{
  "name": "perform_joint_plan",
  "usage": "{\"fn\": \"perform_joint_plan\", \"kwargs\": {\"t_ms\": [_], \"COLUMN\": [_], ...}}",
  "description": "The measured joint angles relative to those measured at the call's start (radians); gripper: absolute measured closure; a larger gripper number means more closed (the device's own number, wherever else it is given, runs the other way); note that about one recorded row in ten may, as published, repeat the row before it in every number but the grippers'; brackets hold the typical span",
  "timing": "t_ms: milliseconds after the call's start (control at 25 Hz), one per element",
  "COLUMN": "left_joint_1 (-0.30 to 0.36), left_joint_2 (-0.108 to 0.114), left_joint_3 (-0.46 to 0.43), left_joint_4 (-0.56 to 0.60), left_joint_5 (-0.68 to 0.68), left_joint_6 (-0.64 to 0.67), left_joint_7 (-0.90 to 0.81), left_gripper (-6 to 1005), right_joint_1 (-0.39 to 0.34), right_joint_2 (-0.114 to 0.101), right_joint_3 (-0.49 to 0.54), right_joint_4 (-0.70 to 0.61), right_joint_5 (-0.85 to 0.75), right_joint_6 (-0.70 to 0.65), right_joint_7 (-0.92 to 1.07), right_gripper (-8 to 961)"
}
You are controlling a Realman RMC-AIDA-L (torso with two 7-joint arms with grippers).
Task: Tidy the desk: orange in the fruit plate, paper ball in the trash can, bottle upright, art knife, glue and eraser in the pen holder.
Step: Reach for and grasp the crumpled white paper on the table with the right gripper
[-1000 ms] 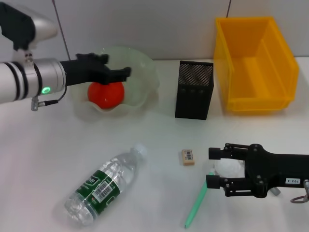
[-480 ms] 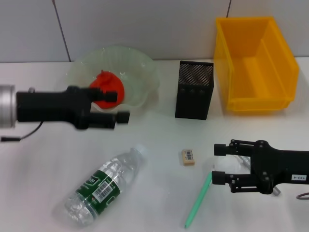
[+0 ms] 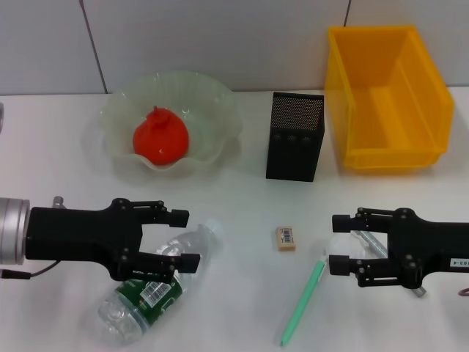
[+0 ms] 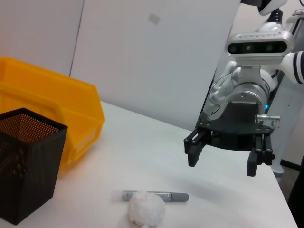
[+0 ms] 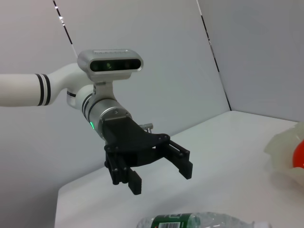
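Ok so my left gripper (image 3: 185, 236) is stretched out level over the bench (image 3: 242, 293), fingers apart, sitting right above the bottle (image 3: 157, 282), which lies on its side w/ the cap pointing toward the pen holder (image 3: 295, 136). Right gripper (image 3: 338, 244) is reaching in level from the other side, fingers apart too, well above the paper ball (image 4: 147, 209) w/ a grey pen (image 4: 168, 196) touching it and a green pen (image 3: 302, 301) just beside. Orange (image 3: 160, 136) sits in the fruit plate (image 3: 212, 99), eraser (image 3: 286, 237) lies btw the grippers, trash can (image 3: 385, 95) at the back
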Motion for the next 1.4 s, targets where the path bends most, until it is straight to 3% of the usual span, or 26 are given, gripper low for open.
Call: {"fn": "perform_joint_plan", "kwargs": {"t_ms": [200, 320, 360, 440, 520, 560, 600, 720, 760, 960, 1120, 1240, 1400], "left_joint_1": [0.004, 0.004, 0.004, 0.004, 0.004, 0.004, 0.004, 0.004, 0.003, 0.000, -0.002, -0.001, 0.000], "left_joint_2": [-0.011, -0.011, -0.011, -0.012, -0.013, -0.013, -0.014, -0.015, -0.016, -0.021, -0.021, -0.021, -0.021], "left_joint_3": [-0.005, -0.008, -0.008, -0.011, -0.011, -0.011, -0.011, -0.011, -0.010, -0.013, -0.024, -0.027, -0.036], "left_joint_4": [-0.031, -0.032, -0.032, -0.033, -0.033, -0.033, -0.033, -0.033, -0.031, -0.026, -0.028, -0.027, -0.028], "left_joint_5": [0.011, 0.005, 0.005, 0.005, 0.004, 0.004, 0.004, 0.003, 0.002, 0.001, 0.001, 0.000, 0.000], "left_joint_6": [-0.001, -0.003, -0.003, -0.005, -0.005, -0.005, -0.005, -0.006, -0.006, -0.012, -0.015, -0.018, -0.022], "left_joint_7": [0.049, 0.050, 0.050, 0.059, 0.061, 0.061, 0.063, 0.063, 0.063, 0.057, 0.055, 0.054, 0.053], "left_gripper": [181, 181, 181, 181, 181, 181, 181, 181, 181, 181, 181, 181, 181], "right_joint_1": [0.016, 0.046, 0.063, 0.076, 0.115, 0.171, 0.171, 0.261, 0.311, 0.388, 0.416, 0.423, 0.426], "right_joint_2": [0.001, 0.000, -0.011, -0.023, -0.052, -0.077, -0.077, -0.091, -0.088, -0.081, -0.080, -0.067, -0.055], "right_joint_3": [-0.001, -0.042, -0.106, -0.153, -0.242, -0.299, -0.299, -0.344, -0.375, -0.489, -0.557, -0.632, -0.655], "right_joint_4": [0.096, 0.290, 0.400, 0.459, 0.538, 0.564, 0.564, 0.558, 0.538, 0.443, 0.375, 0.329, 0.298], "right_joint_5": [0.000, -0.010, -0.020, -0.028, -0.061, -0.119, -0.119, -0.237, -0.330, -0.441, -0.454, -0.459, -0.472], "right_joint_6": [-0.041, -0.050, -0.041, -0.039, -0.038, -0.038, -0.038, -0.039, -0.037, -0.001, 0.059, 0.142, 0.180], "right_joint_7": [0.124, 0.413, 0.567, 0.645, 0.779, 0.891, 0.891, 0.997, 1.024, 1.037, 1.034, 1.014, 0.991], "right_gripper": [167, 167, 167, 167, 167, 167, 167, 168, 168, 168, 168, 167, 168]}}
